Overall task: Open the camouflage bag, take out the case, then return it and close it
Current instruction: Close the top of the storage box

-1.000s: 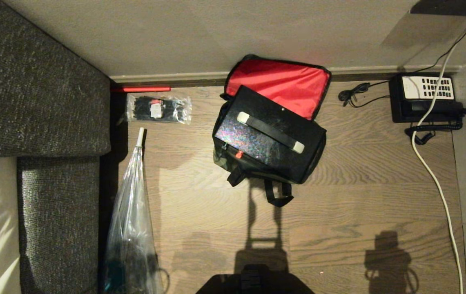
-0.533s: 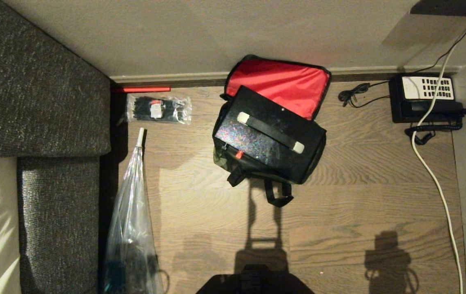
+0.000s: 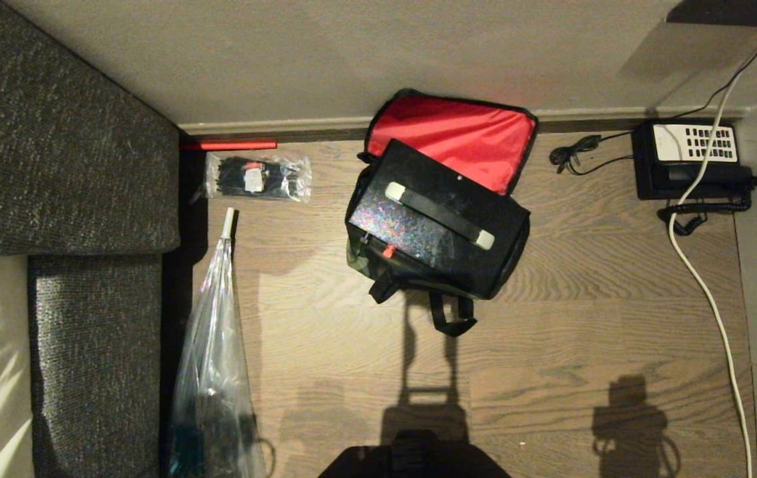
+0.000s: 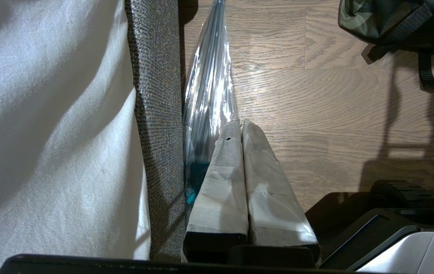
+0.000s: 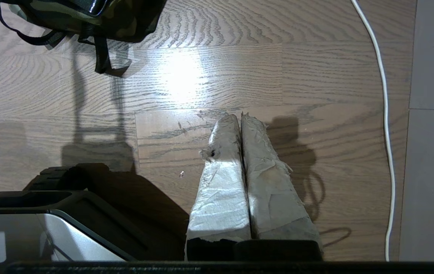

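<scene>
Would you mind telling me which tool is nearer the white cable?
Right. The right tool hangs beside the white cable; the left tool is by the sofa, far off.

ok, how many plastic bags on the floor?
1: a small bag of black ties near the wall; the long clear thing along the sofa is a folded umbrella. None else visible.

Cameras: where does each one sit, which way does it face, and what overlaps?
Head: up high, looking down at the camouflage bag, flap open, the case inside; the robot's dark base shows at the bottom edge.
Left wrist: behind the shut left claw, facing the floor beside the sofa.
Right wrist: behind the shut right claw, facing floor and white cable.
Shared: all three show the bag.
</scene>
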### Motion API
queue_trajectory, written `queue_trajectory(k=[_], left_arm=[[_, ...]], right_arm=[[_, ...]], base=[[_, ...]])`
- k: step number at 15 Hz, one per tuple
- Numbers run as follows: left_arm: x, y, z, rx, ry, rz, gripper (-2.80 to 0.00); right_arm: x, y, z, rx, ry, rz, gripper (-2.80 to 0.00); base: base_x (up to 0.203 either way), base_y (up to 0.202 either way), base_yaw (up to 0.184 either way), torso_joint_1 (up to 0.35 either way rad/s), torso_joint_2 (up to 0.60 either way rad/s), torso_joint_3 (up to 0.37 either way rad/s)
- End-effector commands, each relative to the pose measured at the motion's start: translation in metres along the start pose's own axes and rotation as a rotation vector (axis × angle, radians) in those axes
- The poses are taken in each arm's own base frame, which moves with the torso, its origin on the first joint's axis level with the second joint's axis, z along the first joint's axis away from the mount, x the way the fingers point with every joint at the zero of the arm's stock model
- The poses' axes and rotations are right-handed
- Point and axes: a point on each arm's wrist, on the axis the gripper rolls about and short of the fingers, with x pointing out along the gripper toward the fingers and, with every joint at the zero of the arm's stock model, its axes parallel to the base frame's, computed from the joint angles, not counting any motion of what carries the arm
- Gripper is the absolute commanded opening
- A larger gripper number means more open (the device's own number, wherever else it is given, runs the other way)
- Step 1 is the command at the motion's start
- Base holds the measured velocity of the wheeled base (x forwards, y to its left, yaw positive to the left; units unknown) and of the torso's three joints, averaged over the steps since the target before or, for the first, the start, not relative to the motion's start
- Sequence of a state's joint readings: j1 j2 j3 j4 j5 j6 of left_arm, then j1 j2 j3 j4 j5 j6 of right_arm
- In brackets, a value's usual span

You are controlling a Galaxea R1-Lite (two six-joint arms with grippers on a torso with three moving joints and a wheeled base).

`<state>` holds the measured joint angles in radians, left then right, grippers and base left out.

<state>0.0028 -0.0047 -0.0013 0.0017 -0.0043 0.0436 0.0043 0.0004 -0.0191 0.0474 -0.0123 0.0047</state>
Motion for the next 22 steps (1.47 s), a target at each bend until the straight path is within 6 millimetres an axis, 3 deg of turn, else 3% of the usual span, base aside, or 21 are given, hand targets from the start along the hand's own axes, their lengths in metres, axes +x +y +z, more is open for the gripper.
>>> queue_trajectory(k=[1,22], left_arm=[[0.0003,0.0000,0.0002,-0.001,0.004,0.000,-2.80],[0.0002,-0.0002,-0.0002,0.024,0.010,-0.007,-2.80]], right_arm=[[-0.0018,0.0000,-0.0009,0.000,-0.024,0.000,-2.80],[-0.0017,0.0001,-0.0012,-0.008,-0.024,0.008,-2.80]], base=[[0.000,0.000,0.000,0.000,0.00,0.000],[0.000,0.000,0.000,0.000,0.00,0.000]])
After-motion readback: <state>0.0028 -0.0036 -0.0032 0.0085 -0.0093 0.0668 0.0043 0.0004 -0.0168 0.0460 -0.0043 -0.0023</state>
